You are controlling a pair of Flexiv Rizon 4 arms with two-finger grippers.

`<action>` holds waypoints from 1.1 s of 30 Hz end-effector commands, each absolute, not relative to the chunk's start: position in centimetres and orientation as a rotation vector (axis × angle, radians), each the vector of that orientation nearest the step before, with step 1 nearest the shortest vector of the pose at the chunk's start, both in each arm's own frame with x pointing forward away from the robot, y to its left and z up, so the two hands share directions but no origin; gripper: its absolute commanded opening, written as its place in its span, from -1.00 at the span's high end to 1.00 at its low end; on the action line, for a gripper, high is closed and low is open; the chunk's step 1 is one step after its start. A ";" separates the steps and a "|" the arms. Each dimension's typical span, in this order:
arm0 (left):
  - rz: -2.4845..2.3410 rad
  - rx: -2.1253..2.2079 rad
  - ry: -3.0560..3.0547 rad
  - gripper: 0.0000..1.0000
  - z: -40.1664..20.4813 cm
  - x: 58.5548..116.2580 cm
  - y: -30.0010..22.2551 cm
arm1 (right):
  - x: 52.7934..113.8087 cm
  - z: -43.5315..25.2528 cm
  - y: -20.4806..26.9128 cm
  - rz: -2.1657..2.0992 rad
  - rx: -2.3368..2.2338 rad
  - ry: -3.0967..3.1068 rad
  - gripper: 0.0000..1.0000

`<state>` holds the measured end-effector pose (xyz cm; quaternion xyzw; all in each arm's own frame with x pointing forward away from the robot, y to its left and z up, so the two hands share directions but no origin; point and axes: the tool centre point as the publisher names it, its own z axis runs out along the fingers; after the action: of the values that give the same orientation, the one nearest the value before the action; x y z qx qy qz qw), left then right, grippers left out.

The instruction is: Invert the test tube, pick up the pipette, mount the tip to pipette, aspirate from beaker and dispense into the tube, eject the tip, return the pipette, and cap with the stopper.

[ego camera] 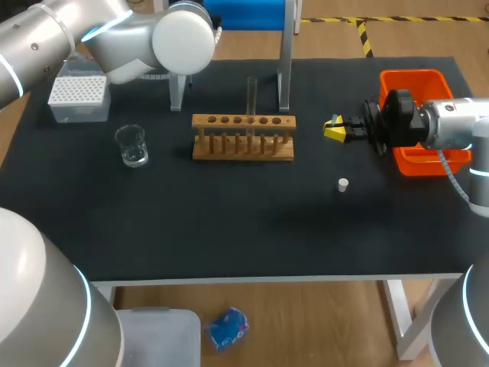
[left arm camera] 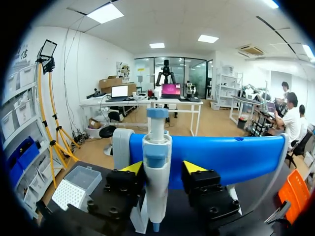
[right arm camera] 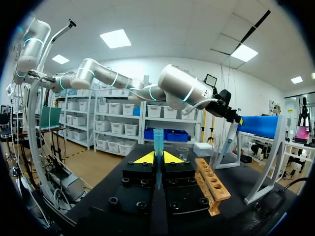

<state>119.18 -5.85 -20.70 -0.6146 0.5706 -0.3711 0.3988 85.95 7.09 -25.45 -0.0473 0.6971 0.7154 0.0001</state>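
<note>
A white pipette with a blue top [left arm camera: 157, 177] hangs on the blue stand [left arm camera: 236, 160]. My left gripper [left arm camera: 162, 169] straddles its body: one finger lies against it and a slim gap shows at the other. In the head view that gripper is hidden behind my left arm [ego camera: 183, 38]. My right gripper [ego camera: 334, 128] hovers right of the wooden rack [ego camera: 243, 138], shut on a blue pipette tip [right arm camera: 157, 142]. A clear test tube [ego camera: 250, 95] stands upright in the rack. The glass beaker [ego camera: 132, 145] sits left of the rack. A small white stopper [ego camera: 343, 184] lies on the mat.
A white tip box [ego camera: 78, 95] stands at the back left, beside the stand. An orange bin [ego camera: 416, 84] sits at the right edge, partly behind my right arm. The stand's metal legs [ego camera: 284, 69] rise just behind the rack.
</note>
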 end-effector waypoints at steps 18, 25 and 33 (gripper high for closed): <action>-0.922 -1.545 1.452 1.00 -19.4 119.4 -6.0 | 85.9 -25.5 7.1 2.247 -0.150 2.190 1.00; -0.915 -1.502 1.431 1.00 -16.8 119.8 -5.9 | 85.9 -25.5 7.1 2.247 -0.150 2.190 1.00; -0.920 -1.465 1.406 1.00 -14.4 119.8 -5.9 | 85.9 -25.5 7.1 2.247 -0.150 2.190 1.00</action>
<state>120.21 -5.83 -14.78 -0.5879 0.5666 -0.3740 0.4398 85.95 7.09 -25.45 -0.0473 0.6971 0.7154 0.0001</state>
